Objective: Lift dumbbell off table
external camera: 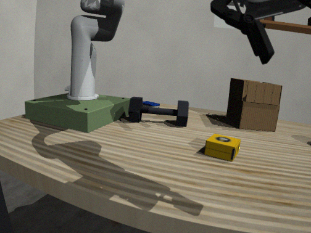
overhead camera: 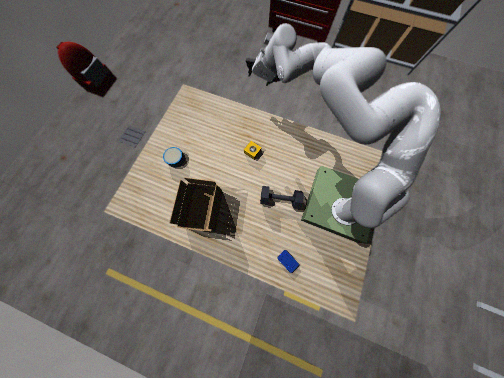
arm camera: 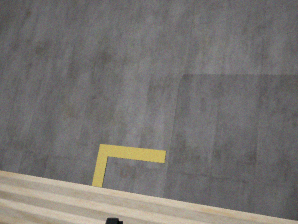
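You are starting with the gripper [external camera: 244,23] hanging high above the tabletop [external camera: 154,172], its fingers [external camera: 262,46] spread wide and gripping nothing, so bring it down squarely over the bar of the dumbbell [overhead camera: 283,197]. The dumbbell is lying flat just beside the green base plate [overhead camera: 320,185], a dark bar joining two blocky black heads.
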`<state>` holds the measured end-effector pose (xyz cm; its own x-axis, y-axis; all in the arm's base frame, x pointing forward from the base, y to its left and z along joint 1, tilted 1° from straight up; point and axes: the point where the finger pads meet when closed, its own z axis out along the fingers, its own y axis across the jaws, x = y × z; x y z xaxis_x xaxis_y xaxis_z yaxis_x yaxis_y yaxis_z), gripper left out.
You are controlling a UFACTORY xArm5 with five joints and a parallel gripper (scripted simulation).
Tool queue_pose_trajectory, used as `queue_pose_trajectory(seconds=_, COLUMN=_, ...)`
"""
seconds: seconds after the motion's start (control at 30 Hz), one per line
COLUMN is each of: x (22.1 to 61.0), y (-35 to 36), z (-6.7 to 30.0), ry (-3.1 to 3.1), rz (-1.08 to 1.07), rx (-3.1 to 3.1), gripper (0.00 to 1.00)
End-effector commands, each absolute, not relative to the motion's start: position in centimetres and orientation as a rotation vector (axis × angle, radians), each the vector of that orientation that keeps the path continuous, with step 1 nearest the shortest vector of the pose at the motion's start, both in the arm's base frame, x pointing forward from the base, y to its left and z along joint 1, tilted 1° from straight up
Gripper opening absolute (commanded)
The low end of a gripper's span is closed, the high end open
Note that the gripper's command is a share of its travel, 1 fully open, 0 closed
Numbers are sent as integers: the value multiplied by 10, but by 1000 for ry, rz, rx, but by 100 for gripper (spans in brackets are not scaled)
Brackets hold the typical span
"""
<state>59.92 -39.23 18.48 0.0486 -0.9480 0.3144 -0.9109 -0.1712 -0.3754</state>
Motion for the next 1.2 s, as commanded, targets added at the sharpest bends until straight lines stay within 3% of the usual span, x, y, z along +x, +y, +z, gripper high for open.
queue_pose_trajectory(seconds=0.0, x=600, y=-393, z=187, ry=1971, rz=-775, rx=-2218, gripper=100)
queue_pose_trajectory(seconds=0.6, x=600, y=-391, z=187, ry=1966, rz=-773, rx=-2224, gripper=100)
queue_pose_trajectory(seconds=1.17, x=585, y=-262, z=177, ry=1563, rz=-622, rx=-2595, gripper=100)
